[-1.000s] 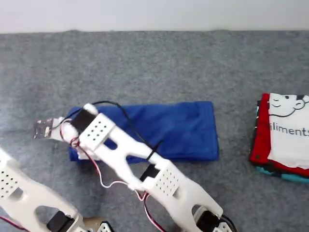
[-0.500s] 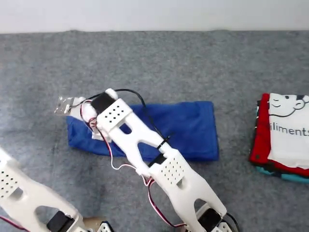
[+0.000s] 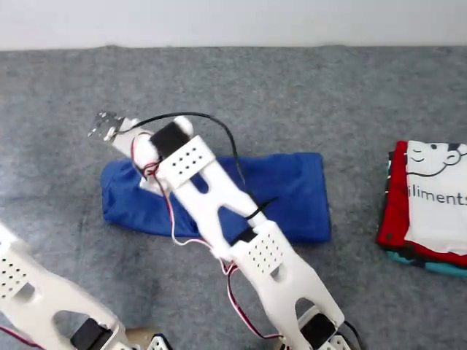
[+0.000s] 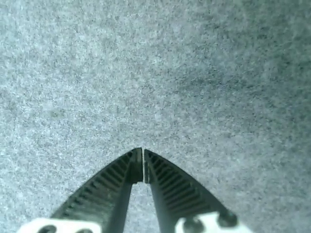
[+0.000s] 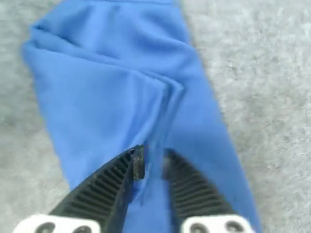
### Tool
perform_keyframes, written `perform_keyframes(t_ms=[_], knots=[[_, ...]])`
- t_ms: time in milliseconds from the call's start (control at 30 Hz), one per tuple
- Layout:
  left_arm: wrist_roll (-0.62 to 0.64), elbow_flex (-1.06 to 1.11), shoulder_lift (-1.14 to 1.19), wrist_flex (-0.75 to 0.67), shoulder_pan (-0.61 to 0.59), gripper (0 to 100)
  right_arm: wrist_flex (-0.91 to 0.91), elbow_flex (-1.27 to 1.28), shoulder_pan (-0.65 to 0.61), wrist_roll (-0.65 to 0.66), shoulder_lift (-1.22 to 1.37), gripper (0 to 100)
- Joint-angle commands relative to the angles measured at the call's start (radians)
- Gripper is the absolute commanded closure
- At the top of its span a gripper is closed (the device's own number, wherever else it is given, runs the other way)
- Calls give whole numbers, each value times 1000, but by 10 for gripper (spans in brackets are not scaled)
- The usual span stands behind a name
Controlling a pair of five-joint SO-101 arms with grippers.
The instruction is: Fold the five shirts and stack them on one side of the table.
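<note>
Blue shirt (image 3: 292, 191) lies folded in a long creased band, well apart from the shirt stack (image 3: 430, 211); right gripper (image 5: 151, 160) hangs above it, jaws barely parted, holding nothing.

The high camera is looking down across the table (image 3: 306, 95) from the arms' side. Both wrist cameras are looking from close: left at bare table, right at the blue shirt (image 5: 97, 87), shared with the high view.

The counter (image 3: 306, 95) is soft and grey all over, fuzzy and speckled like a carpet. Behind its far edge there is a plain white wall (image 3: 233, 22), bright and bare.
</note>
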Motion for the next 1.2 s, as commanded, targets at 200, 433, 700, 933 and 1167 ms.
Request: perform_keyframes(t_ms=[200,433,700,933,1167], knots=[[-6,-13,-43,3,-2,986,53,157,-27,-14,-71,989],[-6,-12,-71,8,2,986,44,361,45,-14,-73,989],[-5,-13,-77,8,3,986,42,219,2,-15,-102,989],[-3,-2,-184,32,2,986,56,153,18,-38,-156,989],[-2,119,-362,34,-28,986,53,496,105,-137,-429,990]])
